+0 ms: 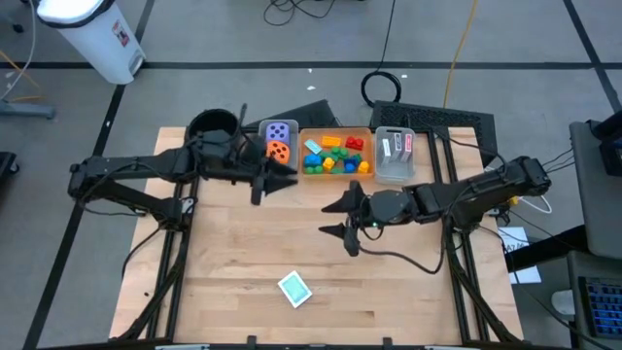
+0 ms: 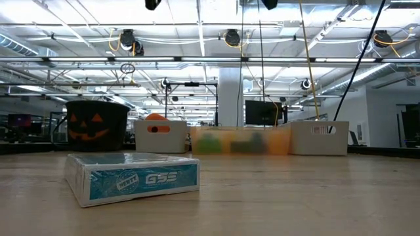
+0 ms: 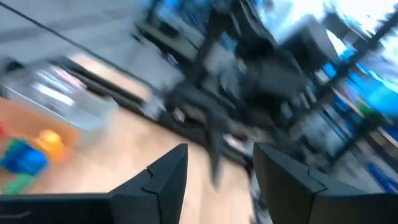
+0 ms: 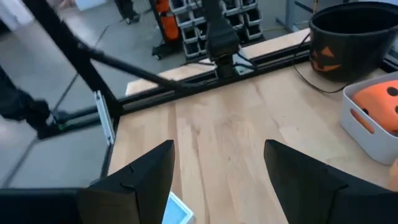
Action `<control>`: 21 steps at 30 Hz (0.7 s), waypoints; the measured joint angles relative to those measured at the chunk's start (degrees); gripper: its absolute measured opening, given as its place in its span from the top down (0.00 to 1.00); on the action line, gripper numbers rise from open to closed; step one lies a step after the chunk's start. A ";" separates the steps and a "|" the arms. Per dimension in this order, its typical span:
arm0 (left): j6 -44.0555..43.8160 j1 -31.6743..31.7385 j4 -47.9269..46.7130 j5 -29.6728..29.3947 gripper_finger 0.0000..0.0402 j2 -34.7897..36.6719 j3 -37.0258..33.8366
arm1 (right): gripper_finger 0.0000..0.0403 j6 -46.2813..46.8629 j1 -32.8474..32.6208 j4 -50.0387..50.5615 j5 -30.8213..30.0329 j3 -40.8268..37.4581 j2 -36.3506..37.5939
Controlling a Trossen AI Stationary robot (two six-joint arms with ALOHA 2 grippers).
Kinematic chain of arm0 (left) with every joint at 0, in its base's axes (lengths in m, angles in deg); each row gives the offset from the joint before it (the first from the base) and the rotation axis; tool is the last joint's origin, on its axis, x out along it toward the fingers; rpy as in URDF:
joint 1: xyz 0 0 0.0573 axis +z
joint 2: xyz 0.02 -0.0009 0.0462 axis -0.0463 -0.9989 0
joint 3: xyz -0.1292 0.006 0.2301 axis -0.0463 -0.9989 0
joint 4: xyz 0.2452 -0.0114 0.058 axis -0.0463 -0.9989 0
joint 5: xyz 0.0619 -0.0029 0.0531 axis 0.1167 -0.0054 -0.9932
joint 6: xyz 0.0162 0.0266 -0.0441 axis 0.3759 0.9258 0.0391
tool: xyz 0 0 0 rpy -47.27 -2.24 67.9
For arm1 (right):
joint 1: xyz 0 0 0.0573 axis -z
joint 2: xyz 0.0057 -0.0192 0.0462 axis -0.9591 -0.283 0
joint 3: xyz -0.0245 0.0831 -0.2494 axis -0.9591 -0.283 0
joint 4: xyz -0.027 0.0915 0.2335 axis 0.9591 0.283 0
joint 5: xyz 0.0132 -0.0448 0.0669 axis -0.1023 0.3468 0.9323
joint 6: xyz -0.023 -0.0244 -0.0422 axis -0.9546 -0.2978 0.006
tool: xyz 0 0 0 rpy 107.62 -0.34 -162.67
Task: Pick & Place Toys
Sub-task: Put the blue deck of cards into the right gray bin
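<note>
Our one loose toy is the teal card box (image 1: 293,289), lying flat near the desk's (image 1: 233,253) front edge, about mid-width. We judge it light, stiff and slick, best pinched across its short sides. The right gripper (image 1: 342,217) hangs mid-desk, fingers spread and empty. The left gripper (image 1: 276,175) hovers beside the back bins (image 1: 396,171), also spread, holding nothing.

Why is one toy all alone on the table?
The teal card box lies by itself near the table's front edge, turned askew, far from the bins at the back that hold the other toys. Neither hand holds anything.
</note>
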 joint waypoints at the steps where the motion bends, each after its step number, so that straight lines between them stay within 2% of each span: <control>1: 0.04 -0.50 -0.94 2.56 0.54 -0.03 0.00 | 0.41 1.00 0.17 -0.12 -0.02 0.00 0.05; 6: -4.47 -4.65 -5.09 14.40 0.54 -0.04 0.00 | 0.41 4.16 0.30 -1.24 -0.04 0.00 0.19; 9: -6.11 -8.61 -7.66 15.85 0.54 -0.04 0.00 | 0.41 5.26 -0.33 -2.41 -0.75 0.00 0.40; 16: -6.95 -18.00 -11.35 12.47 0.54 -0.04 0.00 | 0.41 6.08 -4.88 0.29 -8.32 -0.02 0.35; 21: -9.75 -23.63 -14.35 2.20 0.54 -0.07 0.00 | 0.41 6.33 -8.66 4.28 -11.73 -0.02 0.09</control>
